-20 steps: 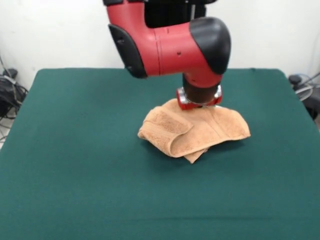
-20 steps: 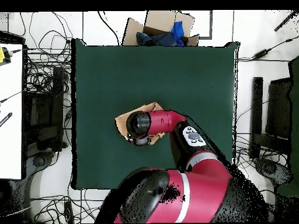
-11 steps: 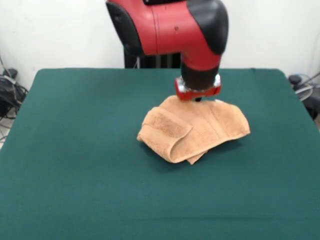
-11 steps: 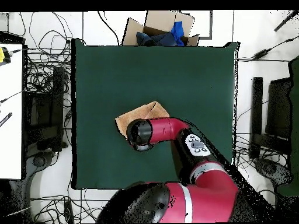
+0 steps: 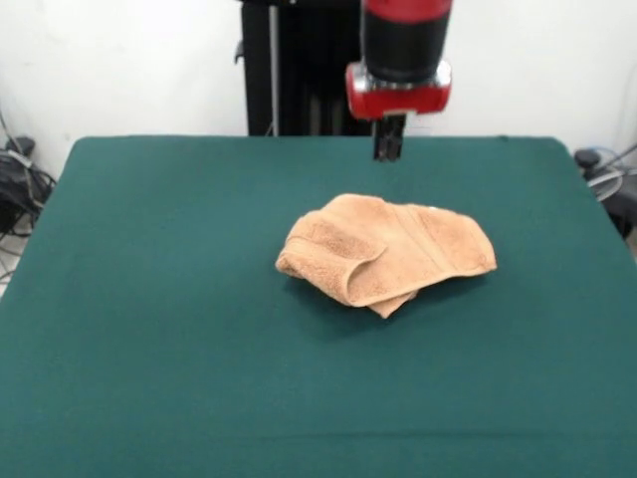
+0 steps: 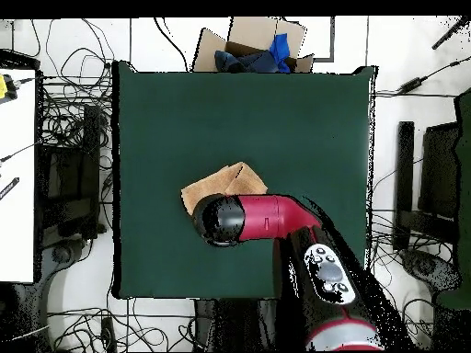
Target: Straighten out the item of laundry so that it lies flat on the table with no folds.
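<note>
Towel (image 5: 390, 257) crumpled, folded over (mid-table (image 5: 149, 299)); gripper (image 5: 388, 151) above it, jaws pressed together, empty.

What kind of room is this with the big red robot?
Probably a robot lab. The robot arm works over a green table with a towel on it, and tangled cables cover the floor around it.

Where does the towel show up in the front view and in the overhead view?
Front view: the towel lies crumpled just right of the table's centre, below the raised gripper.
Overhead view: the towel is left of the table's centre, its lower edge hidden under the arm.
Shared landmark: the green table.
</note>
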